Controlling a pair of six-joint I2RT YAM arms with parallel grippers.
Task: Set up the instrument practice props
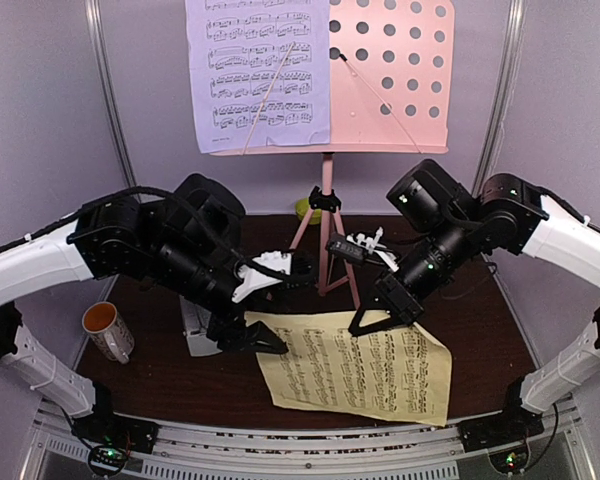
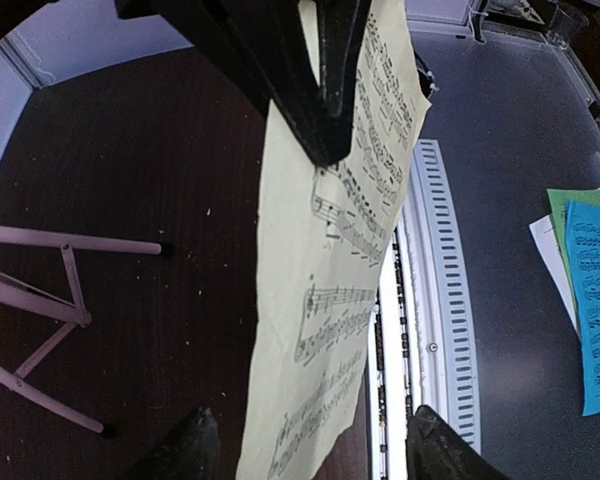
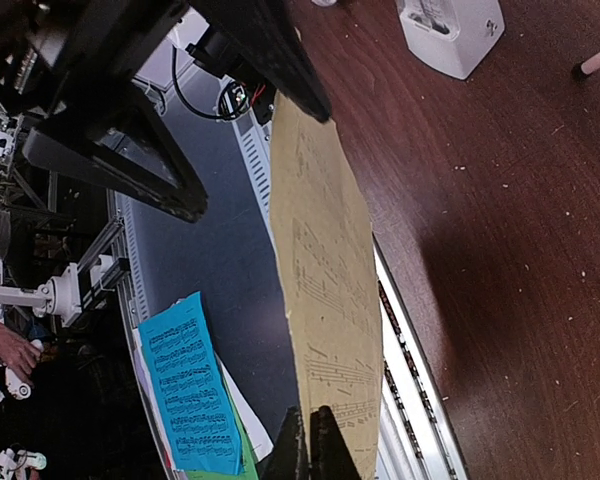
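The pink music stand [image 1: 325, 225] stands at the back, with a lavender page [image 1: 258, 72] on the left half of its perforated desk [image 1: 390, 70]. A pale-yellow page [image 1: 365, 370] is held up above the table near its front edge. My right gripper [image 1: 380, 320] is shut on the page's far edge [image 3: 325, 300], with the fingers pinched together [image 3: 310, 447]. My left gripper [image 1: 280, 310] is open at the page's left end, with the page [image 2: 325, 300] between its spread fingertips [image 2: 195, 445]. The grey metronome [image 1: 195, 330] sits under my left arm and also shows in the right wrist view [image 3: 450, 30].
A white mug [image 1: 108, 330] stands at the left. A lime-green bowl [image 1: 303, 208] sits behind the stand's legs [image 2: 50, 310]. Blue and green sheets [image 2: 595, 300] lie on a raised dark grey surface beyond the table's front rail [image 2: 435, 300].
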